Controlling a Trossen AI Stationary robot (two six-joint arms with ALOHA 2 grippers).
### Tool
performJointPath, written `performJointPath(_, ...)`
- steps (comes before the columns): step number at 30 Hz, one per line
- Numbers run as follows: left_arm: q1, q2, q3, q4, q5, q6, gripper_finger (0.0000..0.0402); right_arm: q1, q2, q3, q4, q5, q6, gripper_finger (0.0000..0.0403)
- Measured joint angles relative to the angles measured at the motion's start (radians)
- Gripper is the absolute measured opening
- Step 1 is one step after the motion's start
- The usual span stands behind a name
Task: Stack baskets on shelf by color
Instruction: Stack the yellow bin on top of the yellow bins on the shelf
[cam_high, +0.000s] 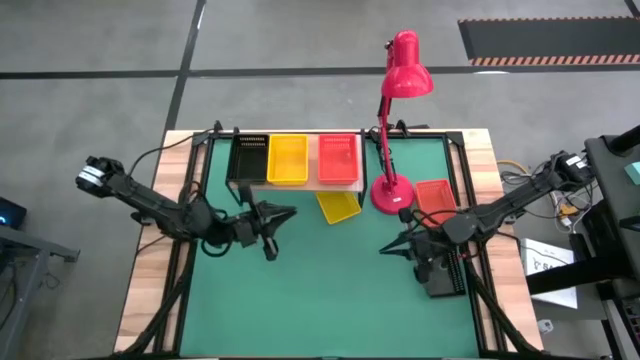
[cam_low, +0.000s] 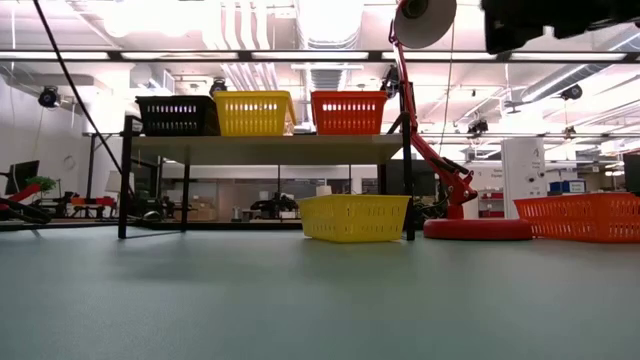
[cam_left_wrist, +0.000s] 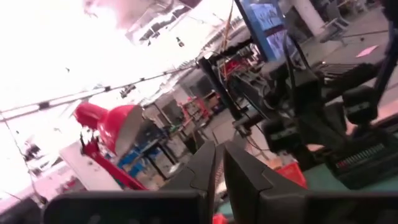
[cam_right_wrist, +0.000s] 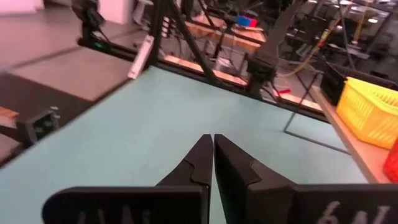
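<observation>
From above, the shelf sits at the back of the table with three baskets on it in a row: a black basket, a yellow basket and a red basket, each with its long side running front to back. The low view shows what the top view hides: the shelf stands raised on thin legs with open space below. It also shows a loose yellow basket resting flat on the table just by the shelf's right legs. From above, that loose yellow basket lies skewed, its long axis turned off the shelf's line. The lamp stands just beside it, and a loose red basket lies beyond the lamp base, also a little turned.

The left gripper hangs over the table in front of the shelf; its wrist view shows its fingers nearly together, empty. The right gripper hovers near the loose red basket, fingers pressed together on nothing.
</observation>
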Motion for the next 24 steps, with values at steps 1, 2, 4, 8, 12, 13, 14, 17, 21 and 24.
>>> performJointPath(1,0.000,-0.010,-0.020,0.003,0.000,-0.023,0.0015,0.000,0.024,0.015,0.001,0.017,-0.008,0.0009)
performJointPath(2,0.000,-0.016,-0.038,0.017,0.000,-0.043,0.0015,0.000,0.044,0.027,0.002,0.036,-0.020,0.0009)
performJointPath(4,0.000,-0.024,-0.073,0.054,0.001,-0.066,0.0015,-0.002,0.084,0.054,-0.003,0.073,-0.024,0.0009)
performJointPath(8,0.000,-0.027,-0.121,0.154,0.001,-0.050,0.0015,-0.013,0.163,0.106,-0.002,0.146,-0.023,0.0009)
performJointPath(12,0.000,-0.038,-0.124,0.219,0.002,0.028,0.0015,-0.030,0.237,0.161,-0.004,0.149,0.003,0.0009)
performJointPath(13,0.000,-0.045,-0.123,0.222,0.002,0.031,0.0015,-0.036,0.256,0.175,0.001,0.148,0.006,0.0009)
performJointPath(14,-0.002,-0.051,-0.123,0.222,0.002,0.030,0.0015,-0.041,0.274,0.187,0.000,0.148,0.007,0.0009)
performJointPath(17,-0.003,-0.064,-0.132,0.221,0.001,0.008,0.0015,-0.063,0.334,0.229,-0.004,0.148,0.008,0.0009)
performJointPath(21,-0.009,-0.078,-0.165,0.218,0.001,0.012,0.0015,-0.096,0.397,0.291,-0.035,0.149,0.017,0.0009)
performJointPath(24,-0.009,-0.112,-0.199,0.219,-0.006,0.014,0.0015,-0.130,0.438,0.350,-0.129,0.148,0.053,0.0009)
